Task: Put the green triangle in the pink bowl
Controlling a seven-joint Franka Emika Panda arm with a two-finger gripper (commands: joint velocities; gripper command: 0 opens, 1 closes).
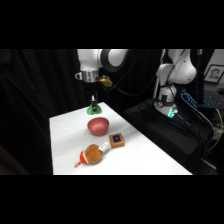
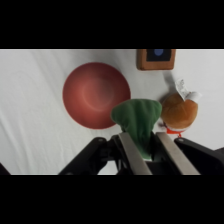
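The green triangle (image 2: 138, 121) hangs between the two fingers of my gripper (image 2: 145, 150), which is shut on it. In the side view the gripper (image 1: 93, 104) holds the green triangle (image 1: 93, 108) well above the table, behind the pink bowl (image 1: 98, 126). Seen from the wrist, the pink bowl (image 2: 96, 94) lies below and to the left of the held block, its inside bare.
An orange-brown round object (image 1: 91, 154) lies on its side near the table's front, also in the wrist view (image 2: 179, 111). A brown square block (image 1: 117, 140) with a blue spot sits beside it, at the wrist view's top (image 2: 156, 58). Dark cloth surrounds the white table (image 1: 145, 160).
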